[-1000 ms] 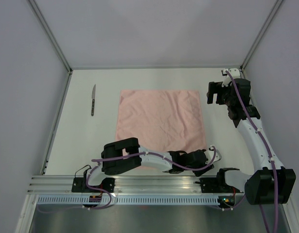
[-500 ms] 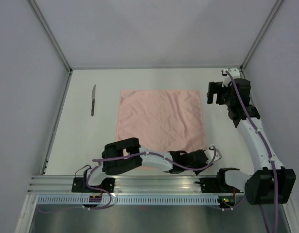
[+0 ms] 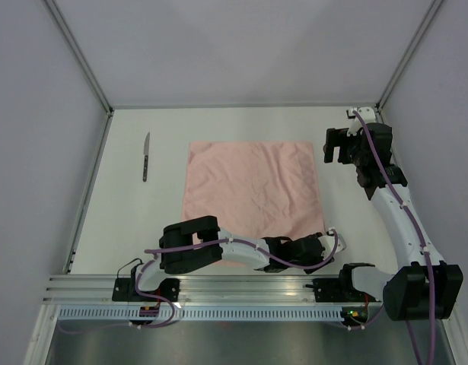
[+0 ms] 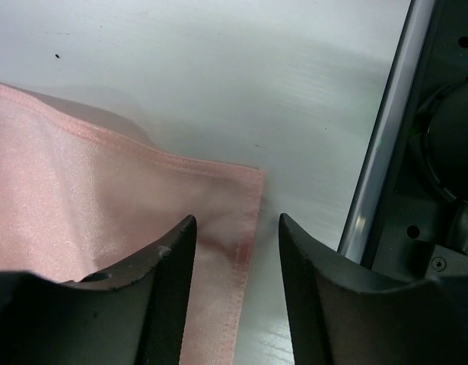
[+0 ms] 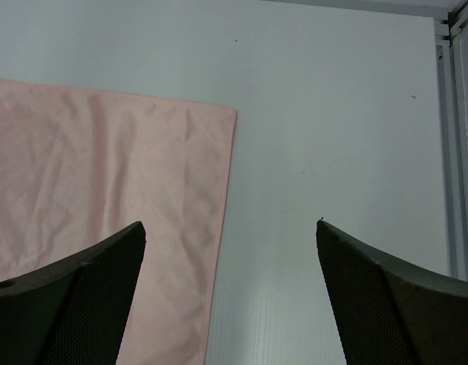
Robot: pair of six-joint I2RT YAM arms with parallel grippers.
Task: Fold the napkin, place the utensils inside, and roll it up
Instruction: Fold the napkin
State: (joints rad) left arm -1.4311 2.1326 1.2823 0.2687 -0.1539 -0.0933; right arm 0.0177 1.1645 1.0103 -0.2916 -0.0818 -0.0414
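straddling the near right corner of the napkin (image 4: 104, 198), the left gripper (image 4: 234, 228) holds its jaws parted, hem between them, unpinched. the napkin lies flat on the table (image 3: 127, 220). the right gripper (image 5: 230, 224) hangs spread wide beside its far right corner. a knife (image 3: 146, 156) lies far left, well apart.

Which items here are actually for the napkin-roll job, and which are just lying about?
Job:
- napkin, spread flat
- knife, left of it
- left gripper, open astride its near right corner
- right gripper, open near the far right corner

Not job:
- table
- aluminium rail at near edge
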